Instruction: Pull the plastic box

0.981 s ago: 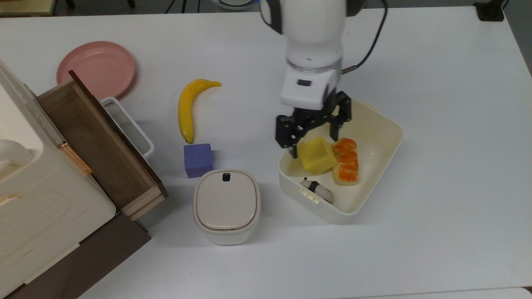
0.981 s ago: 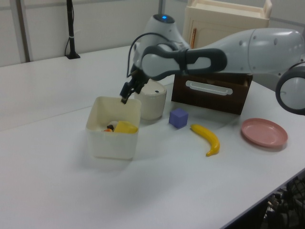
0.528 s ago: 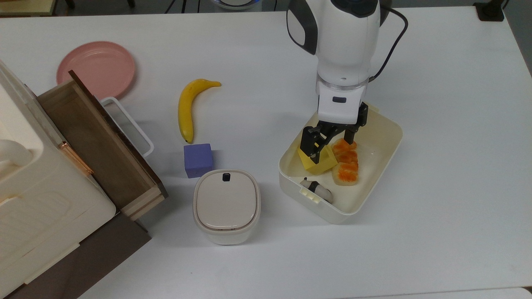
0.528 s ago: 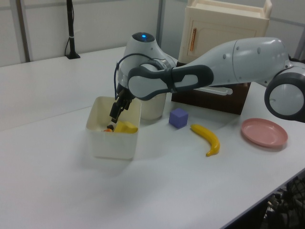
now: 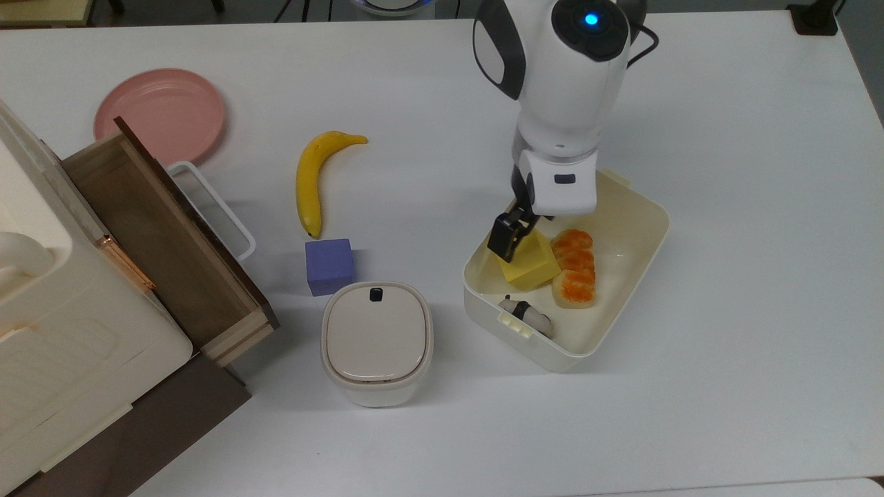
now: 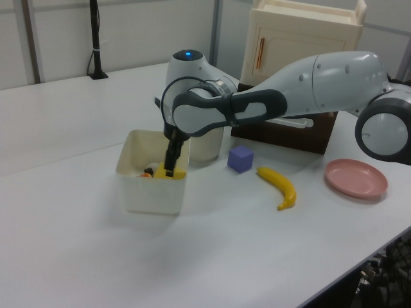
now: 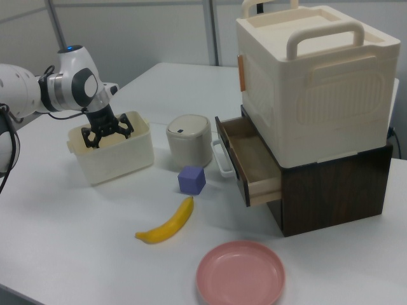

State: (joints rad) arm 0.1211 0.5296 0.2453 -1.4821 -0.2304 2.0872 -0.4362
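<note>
Reaching into plastic box [image 5: 621, 276], claw [image 7: 107, 135] apparently spread.

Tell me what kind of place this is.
Probably a robotics lab test bench, not a home kitchen: a Franka arm works over a plain white table, set with toy food like a banana and a plastic box, with stands and partition walls behind.

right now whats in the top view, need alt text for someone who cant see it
A white robot arm reaches down so its black gripper dips inside the plastic box, beside a yellow block and orange-topped food pieces. On the white table, toward the top view's left, are a beige-lidded container, purple cube, banana, pink plate and open wooden drawer.
</note>
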